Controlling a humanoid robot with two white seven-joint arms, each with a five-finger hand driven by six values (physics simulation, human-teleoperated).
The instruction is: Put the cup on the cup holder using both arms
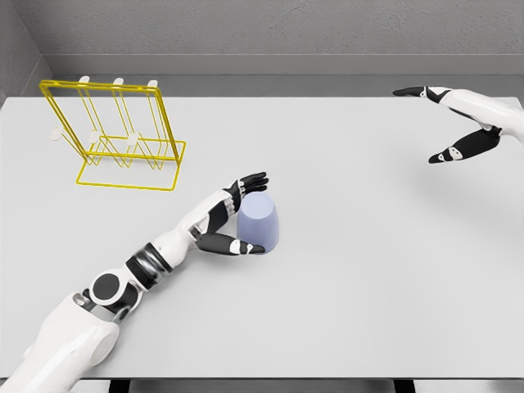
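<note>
The left hand (238, 214) brackets the lavender cup (260, 223), fingers behind and thumb in front, positioned for a side grasp. The cup stands inverted mid-tabletop (368, 270), well apart from the yellow wire cup holder (123, 135). The right hand (458, 123) hovers spread, empty.

This is a bare test space rendered by a simulator, not a lived-in room. A wide, flat, pale grey desk (368, 270) fills most of the view, its surface smooth and without marks or grain. Behind it stand plain grey walls (286, 33) with a faint concrete-like texture, meeting in a corner at the upper left. The only furnishings are a yellow wire cup rack with white pegs (115, 135) and a smooth lavender cup (260, 221), both evenly shaded like computer models.
</note>
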